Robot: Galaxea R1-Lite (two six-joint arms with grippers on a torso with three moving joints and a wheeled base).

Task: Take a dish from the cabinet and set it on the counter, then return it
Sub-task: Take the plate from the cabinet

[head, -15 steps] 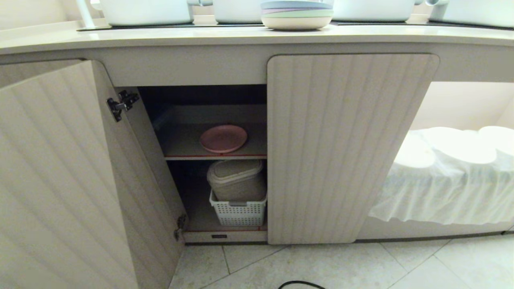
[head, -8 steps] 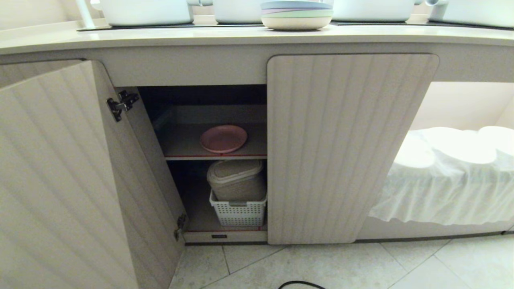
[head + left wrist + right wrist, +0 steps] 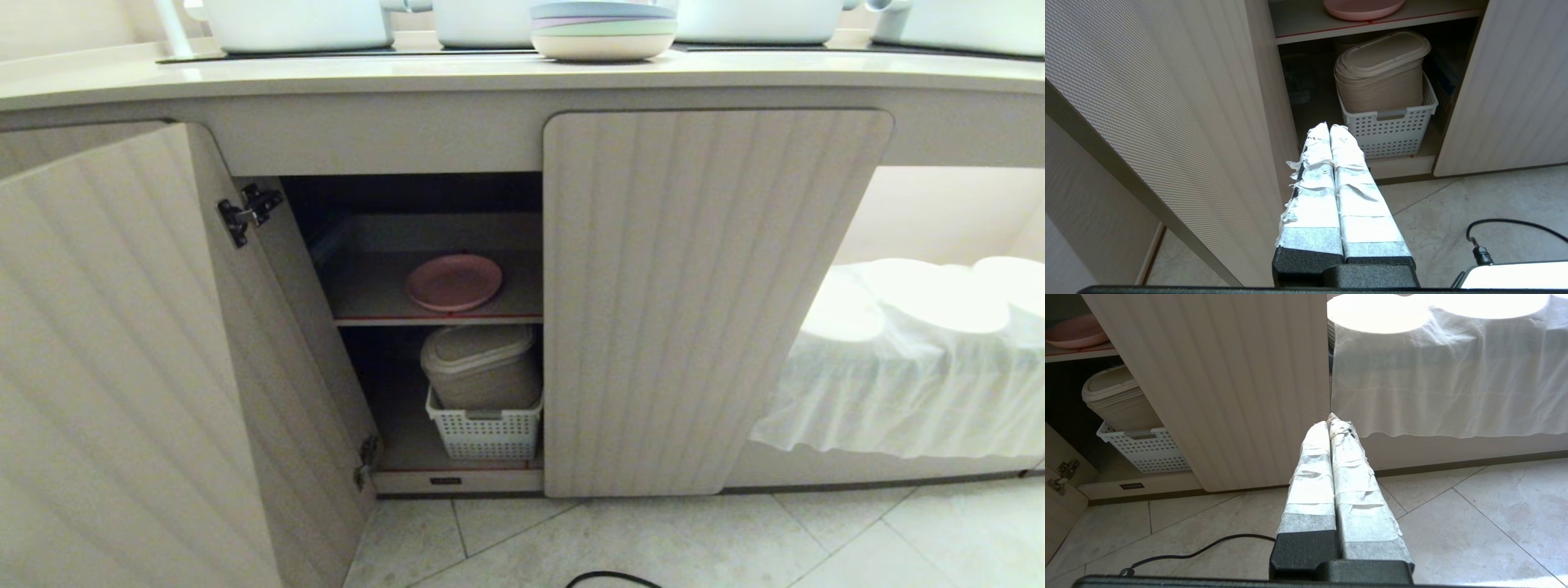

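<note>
Your left gripper (image 3: 1329, 127) has its two taped fingers pressed together on nothing, low over the floor tiles (image 3: 1453, 204) before the open cabinet (image 3: 702, 302). Your right gripper (image 3: 1329, 419) is likewise closed and empty, facing the one closed door. Beyond them you see one white basket (image 3: 485, 431) holding one lidded bin (image 3: 480, 365) on the bottom shelf, one pink dish (image 3: 454, 282) on the upper shelf, and one stack of plates (image 3: 602, 29) on the counter (image 3: 326, 77). No writing is readable.
</note>
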